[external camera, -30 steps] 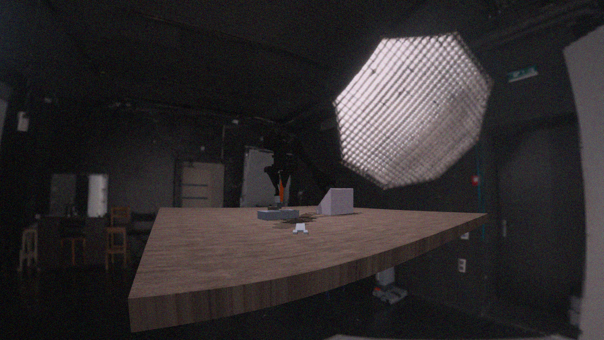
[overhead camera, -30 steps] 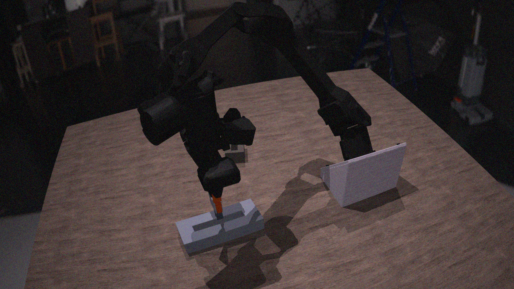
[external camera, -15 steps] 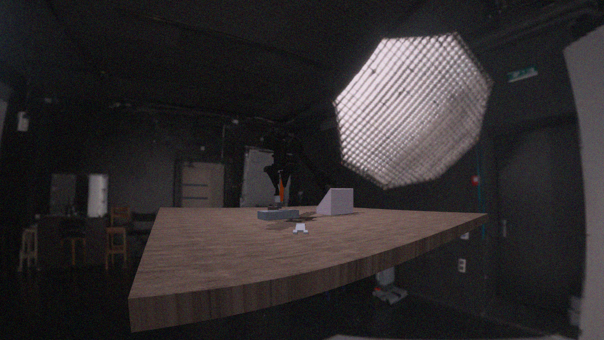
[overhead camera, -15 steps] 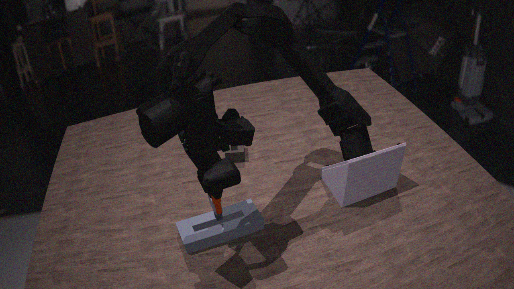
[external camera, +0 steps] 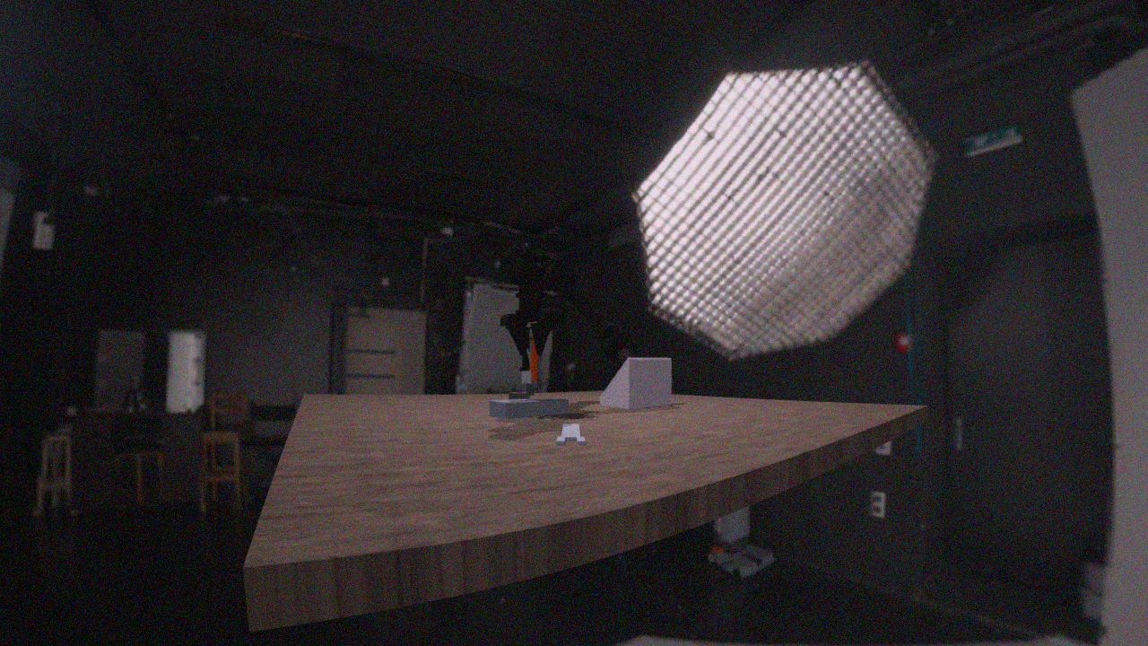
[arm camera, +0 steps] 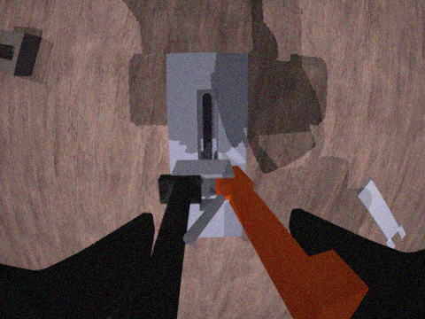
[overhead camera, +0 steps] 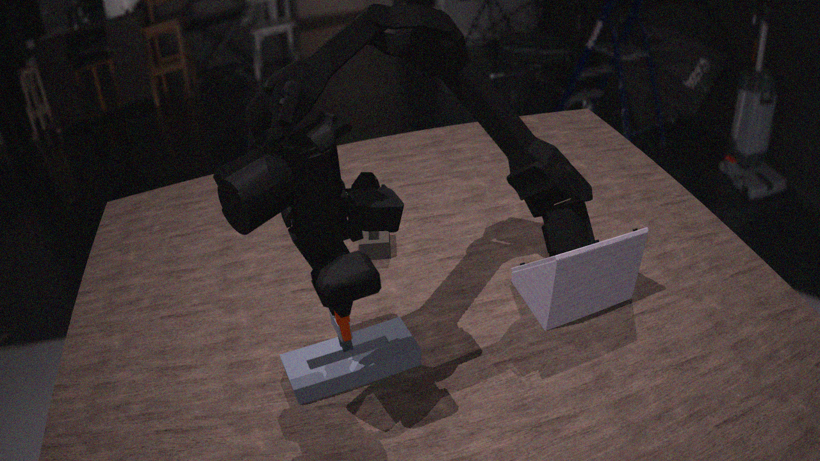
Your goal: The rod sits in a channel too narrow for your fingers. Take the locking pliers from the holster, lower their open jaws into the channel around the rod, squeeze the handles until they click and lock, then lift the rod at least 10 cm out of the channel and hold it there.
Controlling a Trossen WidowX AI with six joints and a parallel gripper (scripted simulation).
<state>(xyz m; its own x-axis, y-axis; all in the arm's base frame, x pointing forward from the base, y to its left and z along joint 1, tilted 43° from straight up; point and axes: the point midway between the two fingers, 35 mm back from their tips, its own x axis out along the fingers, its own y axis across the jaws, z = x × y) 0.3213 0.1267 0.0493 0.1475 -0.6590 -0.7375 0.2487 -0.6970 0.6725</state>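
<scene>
My gripper (overhead camera: 343, 312) (external camera: 532, 341) (arm camera: 223, 221) is shut on the locking pliers (overhead camera: 339, 330) (external camera: 527, 361) (arm camera: 266, 241), with an orange and a black handle between the fingers. The grey jaws point down, low over the channel's near part in the wrist view. I cannot tell whether their tips are inside. The blue-grey block (overhead camera: 401, 328) (external camera: 529, 407) (arm camera: 190, 80) lies on the table. Its narrow channel holds the dark rod (arm camera: 206, 120), lined up with the wrist view's vertical; the pliers hide its near end. The holster (overhead camera: 375, 249) (arm camera: 27, 55) stands off to one side, without the pliers.
A white wedge-shaped block (overhead camera: 596, 280) (external camera: 650, 383) stands beside the arm's base (overhead camera: 567, 229). A small white pronged piece (external camera: 570, 433) (arm camera: 381, 213) lies on the table on the far side of the channel block from the holster.
</scene>
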